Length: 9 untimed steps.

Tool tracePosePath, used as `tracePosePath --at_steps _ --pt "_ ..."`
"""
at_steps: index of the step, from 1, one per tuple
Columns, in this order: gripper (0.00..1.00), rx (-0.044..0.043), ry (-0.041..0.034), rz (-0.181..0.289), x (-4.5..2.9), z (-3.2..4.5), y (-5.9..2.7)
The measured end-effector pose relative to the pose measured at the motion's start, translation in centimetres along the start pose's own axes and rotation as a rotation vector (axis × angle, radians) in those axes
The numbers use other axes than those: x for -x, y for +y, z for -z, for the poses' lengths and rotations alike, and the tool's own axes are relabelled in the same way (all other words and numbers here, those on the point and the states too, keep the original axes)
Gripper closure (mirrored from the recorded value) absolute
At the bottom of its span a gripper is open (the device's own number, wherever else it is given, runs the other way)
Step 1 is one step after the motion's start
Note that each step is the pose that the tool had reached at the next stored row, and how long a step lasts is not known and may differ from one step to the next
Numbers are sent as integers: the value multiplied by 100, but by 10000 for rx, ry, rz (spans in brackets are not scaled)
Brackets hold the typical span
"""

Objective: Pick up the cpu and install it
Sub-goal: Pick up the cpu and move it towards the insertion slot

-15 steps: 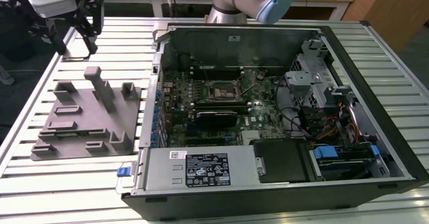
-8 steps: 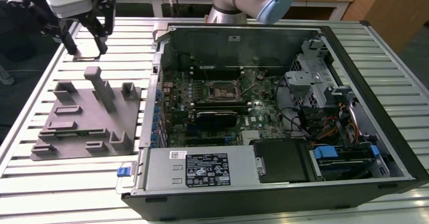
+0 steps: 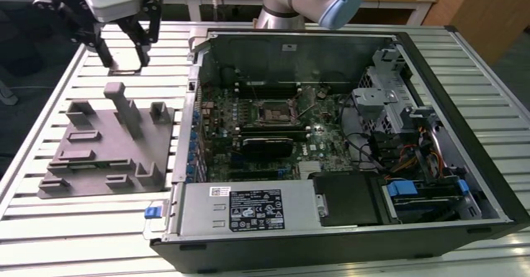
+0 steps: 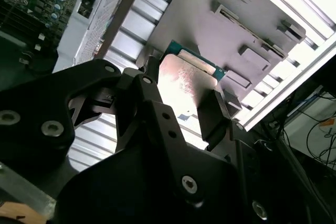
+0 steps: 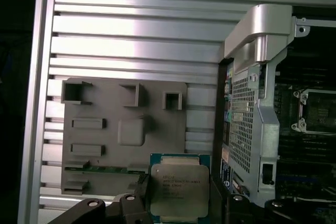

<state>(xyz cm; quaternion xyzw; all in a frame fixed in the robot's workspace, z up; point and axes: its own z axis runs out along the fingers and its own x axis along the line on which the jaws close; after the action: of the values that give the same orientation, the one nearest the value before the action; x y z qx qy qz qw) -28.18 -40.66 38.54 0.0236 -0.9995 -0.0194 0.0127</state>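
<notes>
The cpu (image 5: 178, 184) is a flat square chip with a silver metal top and a green rim, and it sits between my fingertips in both wrist views. My gripper (image 5: 178, 195) is shut on the cpu (image 4: 184, 74), with a dark finger (image 4: 212, 114) pressed against each side. In the exterior view the gripper (image 3: 124, 56) hangs above the table at the far left, beyond the grey fixture block (image 3: 108, 146) and well above it. The silver-framed motherboard socket (image 3: 276, 111) lies inside the open computer case, to the exterior view's right of the gripper.
The open computer case (image 3: 431, 59) has tall metal walls, a power supply (image 3: 248, 208) at the front and drive cages with cables on the exterior view's right. The fixture block (image 5: 105, 129) carries several raised posts. The slatted aluminium table (image 3: 83, 227) runs under everything.
</notes>
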Motion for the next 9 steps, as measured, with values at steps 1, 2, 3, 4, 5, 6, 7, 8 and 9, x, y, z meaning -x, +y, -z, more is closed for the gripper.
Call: tracePosePath --at_steps 1,2,3,4,5,6,7,8,9 --pt "46 1 -1 0 34 0 0" --pt "46 1 -1 0 66 0 1" --pt "46 1 -2 -1 97 0 2" --pt "46 1 -2 0 125 -1 4" --pt "46 0 -1 0 153 -1 8" --pt "46 0 -1 0 179 -2 14" --pt "46 1 -2 1 199 -3 25" --pt "46 2 -2 -1 216 -4 38" --pt "46 1 -2 -1 235 -5 50"
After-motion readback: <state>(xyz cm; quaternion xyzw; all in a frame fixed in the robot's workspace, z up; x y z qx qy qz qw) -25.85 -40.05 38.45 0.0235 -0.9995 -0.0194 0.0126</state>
